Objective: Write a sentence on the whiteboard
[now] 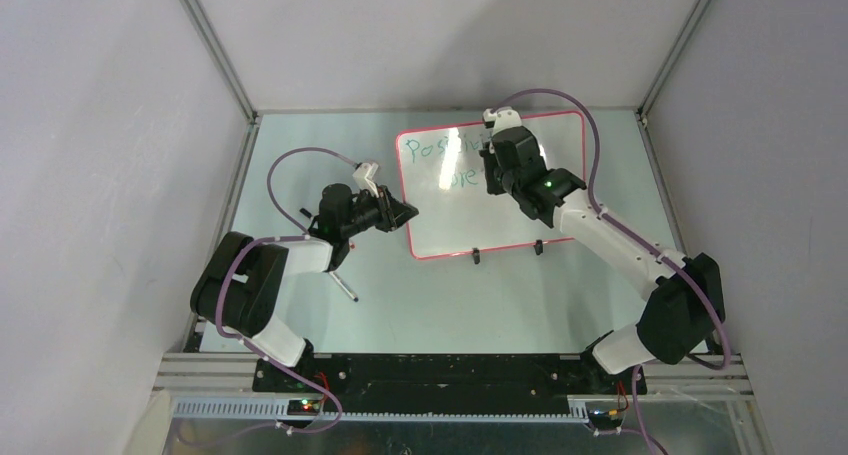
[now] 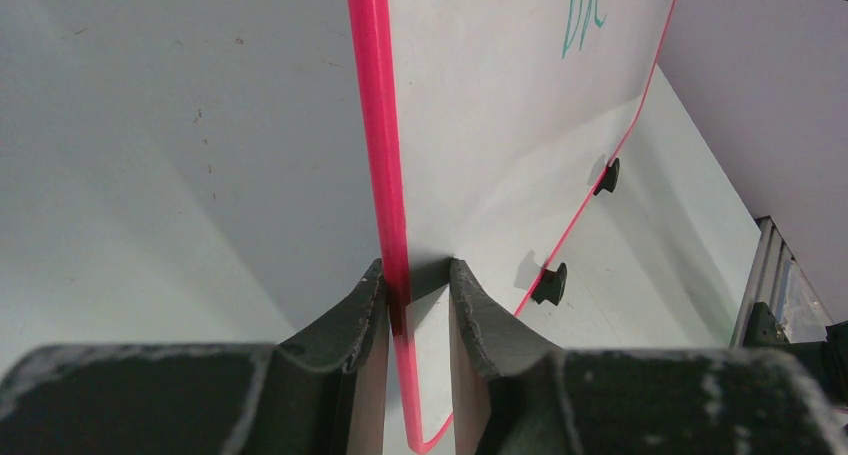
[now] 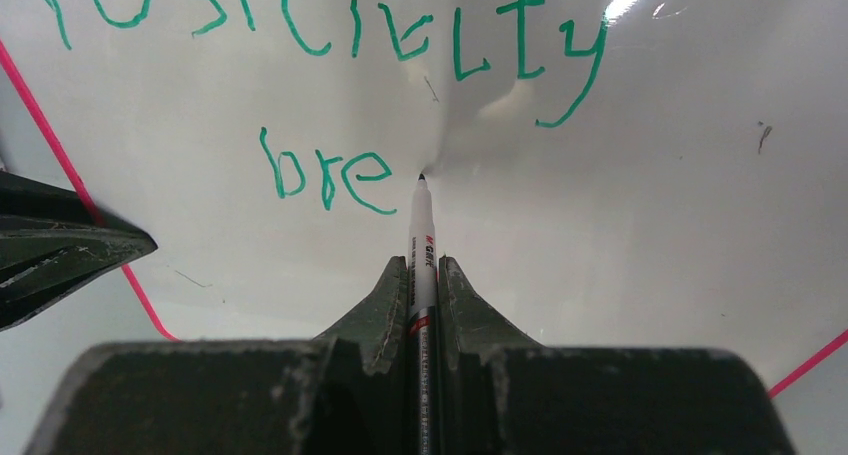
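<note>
A pale table (image 1: 400,305) carries the whiteboard (image 1: 450,220), which stands at the far middle on two small black feet (image 1: 477,256), its face toward the near side. The left gripper (image 2: 417,275) straddles the board's left red rim, its fingers (image 2: 365,310) closed on that edge. The right gripper (image 3: 422,270) reaches over the board's face, clenched on a thin marker (image 3: 421,235) whose tip meets the surface. The green sentence (image 3: 365,175) reads "Positivity" on top and "bre" beneath, the tip just right of the "e". A thin whitish stick (image 1: 345,287) lies on the table near the left arm.
</note>
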Robot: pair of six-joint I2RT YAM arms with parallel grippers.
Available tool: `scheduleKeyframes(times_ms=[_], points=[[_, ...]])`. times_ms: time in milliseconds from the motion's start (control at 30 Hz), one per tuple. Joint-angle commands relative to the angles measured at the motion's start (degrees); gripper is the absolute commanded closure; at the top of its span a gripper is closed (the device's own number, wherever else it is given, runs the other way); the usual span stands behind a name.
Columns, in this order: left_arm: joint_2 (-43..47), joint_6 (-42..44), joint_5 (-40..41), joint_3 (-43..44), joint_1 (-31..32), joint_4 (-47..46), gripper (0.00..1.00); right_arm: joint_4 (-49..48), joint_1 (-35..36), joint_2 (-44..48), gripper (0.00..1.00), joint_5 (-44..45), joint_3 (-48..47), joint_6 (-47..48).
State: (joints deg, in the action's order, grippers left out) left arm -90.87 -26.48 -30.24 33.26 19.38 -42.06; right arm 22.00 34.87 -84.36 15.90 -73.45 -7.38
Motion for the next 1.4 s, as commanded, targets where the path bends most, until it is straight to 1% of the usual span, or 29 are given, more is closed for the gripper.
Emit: scheduleKeyframes(times_ms=[0, 800, 1367], points=[[0.93, 2.4, 1.39, 1.46, 0.4, -0.61, 0.77, -1.83, -0.2, -0.73, 1.0, 1.65, -0.29, 0.49], [0.93, 2.4, 1.34, 1.37, 0.45, -0.65, 0.77, 0.06, -1.68, -0.17, 1.0, 5.46, -0.29, -0.69], [0.89, 2.41, 1.32, 1.37, 0.47, -0.74, 0.77, -1.29, -2.0, -0.47, 1.0, 3.57, -1.44, -0.59]])
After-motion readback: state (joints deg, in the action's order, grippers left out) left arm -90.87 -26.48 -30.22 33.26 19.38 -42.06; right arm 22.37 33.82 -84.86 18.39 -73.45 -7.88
